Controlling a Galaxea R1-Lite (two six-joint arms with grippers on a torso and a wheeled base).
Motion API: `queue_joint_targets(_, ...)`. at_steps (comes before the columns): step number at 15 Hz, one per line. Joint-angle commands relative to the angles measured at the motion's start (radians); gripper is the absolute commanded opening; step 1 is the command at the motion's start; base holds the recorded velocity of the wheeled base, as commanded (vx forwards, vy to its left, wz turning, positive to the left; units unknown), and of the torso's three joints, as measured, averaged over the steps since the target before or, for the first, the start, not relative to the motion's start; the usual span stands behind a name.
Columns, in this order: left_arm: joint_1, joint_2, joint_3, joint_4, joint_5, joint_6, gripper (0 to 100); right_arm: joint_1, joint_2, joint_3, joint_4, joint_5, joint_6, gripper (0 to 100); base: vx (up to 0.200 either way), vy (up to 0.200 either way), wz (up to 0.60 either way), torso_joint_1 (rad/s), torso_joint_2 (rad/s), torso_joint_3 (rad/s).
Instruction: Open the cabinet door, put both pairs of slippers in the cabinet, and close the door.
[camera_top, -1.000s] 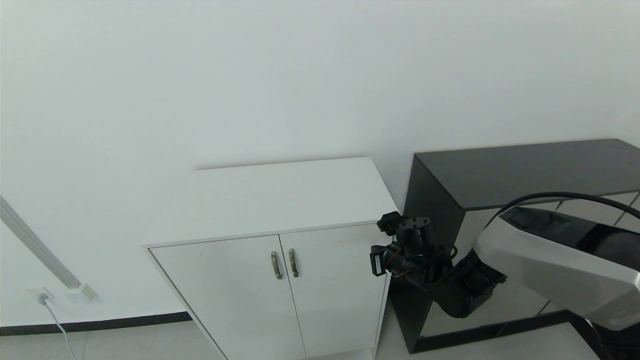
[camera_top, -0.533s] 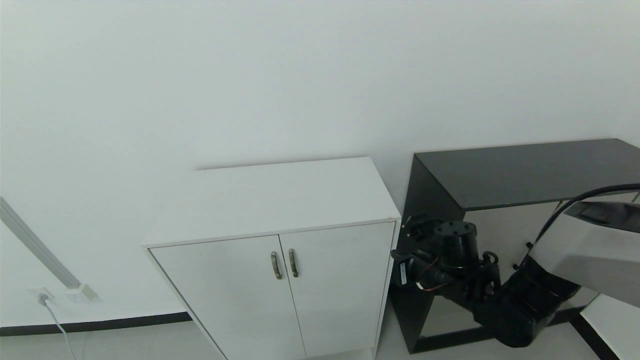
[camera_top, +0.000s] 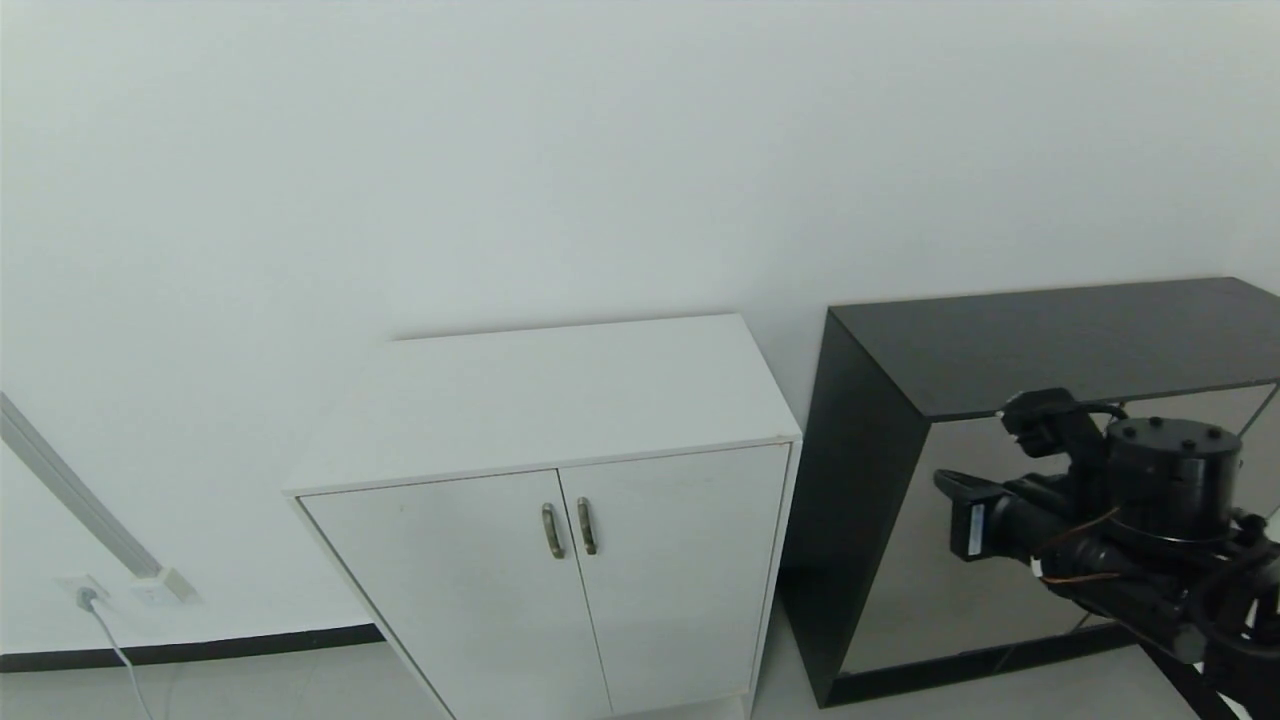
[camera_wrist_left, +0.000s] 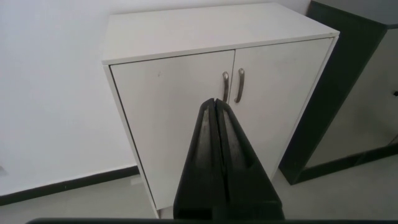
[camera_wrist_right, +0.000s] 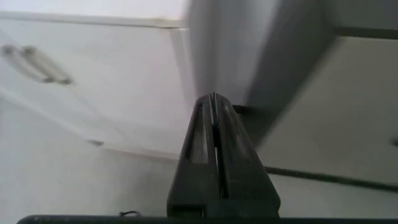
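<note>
The white cabinet stands against the wall with both doors closed. Its two metal handles sit side by side at the middle seam. My right arm hangs in front of the black cabinet, well right of the white one. My right gripper is shut with nothing in it and points toward the white cabinet's lower right corner. My left gripper is shut and empty, held well back from the white cabinet's doors.
A black cabinet stands directly right of the white one, its side panel close to the cabinet wall. A wall socket with a cable is at the lower left. Pale floor runs before the cabinet.
My right arm has swung right, from the white cabinet's right door edge to in front of the black one. The cabinet doors stay closed.
</note>
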Motion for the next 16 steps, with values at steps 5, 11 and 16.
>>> queue_joint_targets(5,-0.001,0.001,0.0,0.0,0.0,0.001,0,-0.079,-0.365,0.177,0.165,-0.111,-0.009,0,0.0,0.0,0.0,0.0,0.0,0.0)
queue_joint_targets(11,0.0,0.001,0.0,0.0,0.0,0.001,0,-0.094,-0.734,0.188,0.515,-0.106,-0.019,0,0.0,0.0,0.0,0.0,0.0,0.0)
queue_joint_targets(16,0.0,0.001,0.0,0.0,0.0,0.001,0,-0.09,-0.98,0.214,0.796,-0.047,-0.047,0,0.0,0.0,0.0,0.0,0.0,0.0)
